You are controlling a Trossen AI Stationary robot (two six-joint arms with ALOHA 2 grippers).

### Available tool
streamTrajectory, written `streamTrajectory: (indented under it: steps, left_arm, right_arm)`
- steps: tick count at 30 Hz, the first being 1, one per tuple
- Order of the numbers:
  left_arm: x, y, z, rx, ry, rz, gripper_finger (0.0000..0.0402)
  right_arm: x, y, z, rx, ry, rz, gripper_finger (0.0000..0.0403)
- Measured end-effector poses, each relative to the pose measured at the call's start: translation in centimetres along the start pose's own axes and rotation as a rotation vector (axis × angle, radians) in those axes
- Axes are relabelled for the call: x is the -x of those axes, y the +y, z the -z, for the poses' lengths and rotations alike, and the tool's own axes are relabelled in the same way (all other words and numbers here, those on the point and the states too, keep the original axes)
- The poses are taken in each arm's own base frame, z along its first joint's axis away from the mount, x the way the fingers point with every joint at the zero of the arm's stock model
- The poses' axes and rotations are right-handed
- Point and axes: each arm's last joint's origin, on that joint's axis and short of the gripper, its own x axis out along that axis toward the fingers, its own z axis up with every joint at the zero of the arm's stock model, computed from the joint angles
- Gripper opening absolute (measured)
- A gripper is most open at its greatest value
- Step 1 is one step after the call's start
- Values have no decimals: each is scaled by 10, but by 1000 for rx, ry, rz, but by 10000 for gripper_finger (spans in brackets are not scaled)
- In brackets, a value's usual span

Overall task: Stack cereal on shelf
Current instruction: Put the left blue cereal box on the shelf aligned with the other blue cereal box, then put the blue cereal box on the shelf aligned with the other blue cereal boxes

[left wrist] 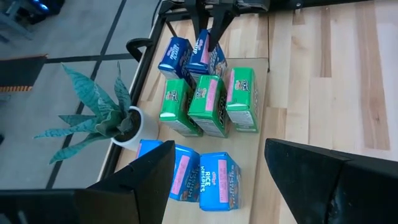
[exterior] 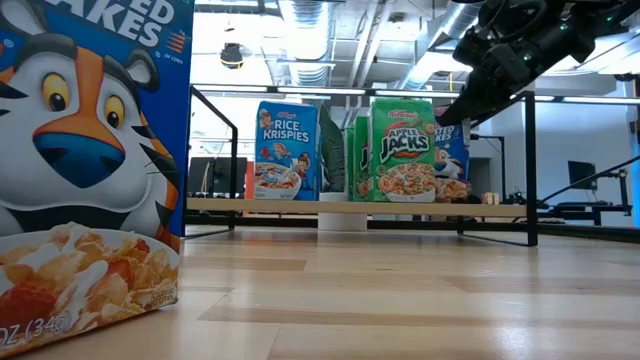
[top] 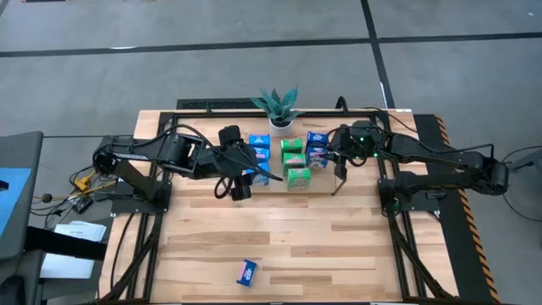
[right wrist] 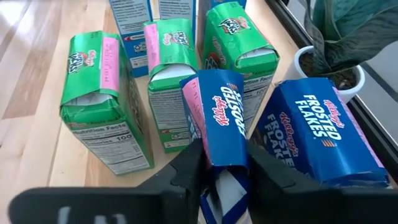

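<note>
While the right gripper (right wrist: 217,163) pinches the top of a blue Frosted Flakes box (right wrist: 219,118) between its two fingers, it holds that box over the shelf (top: 331,187), tilted against a second Frosted Flakes box (right wrist: 317,130) just beside it. This looks like the placing step: the box is at the row but not yet seen standing square. The next move calls for bringing it upright, setting its base flat on the board, and only then spreading the fingers, since the neighbours are close enough to be knocked.

Beyond the held box stand three green boxes (right wrist: 102,99) in a tight cluster, and past them more blue boxes (top: 259,151) at the shelf's far end. A potted plant (top: 280,108) sits just behind the shelf.

Across the shelf, the left gripper (top: 240,188) hangs above the board's left end with its fingers apart and nothing between them; it seems to be waiting.

One cereal box (top: 246,272) stands well apart from everything, upright on the table (top: 356,246) near its front edge, so by my judgement the task is nearly done but that one must still be fetched. From table height it fills the foreground.
</note>
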Motion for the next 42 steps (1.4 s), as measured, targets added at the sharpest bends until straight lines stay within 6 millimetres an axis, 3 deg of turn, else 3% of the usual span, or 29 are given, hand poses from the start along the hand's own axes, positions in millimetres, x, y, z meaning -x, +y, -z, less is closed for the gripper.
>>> streamTrajectory:
  steps: [10,22,34,42]
  left_arm:
    - [0,0,0,-1,2,-2,240]
    - [0,1,2,-11,19,-11,239]
    - [0,-1,3,2,36,56,239]
    - [8,-16,18,113,203,282,240]
  right_arm:
    - [0,-1,0,0,2,22,207]
    - [3,-1,-7,-6,-6,24,239]
    - [26,-1,-38,4,-7,18,240]
    - [57,32,-84,122,-113,-123,240]
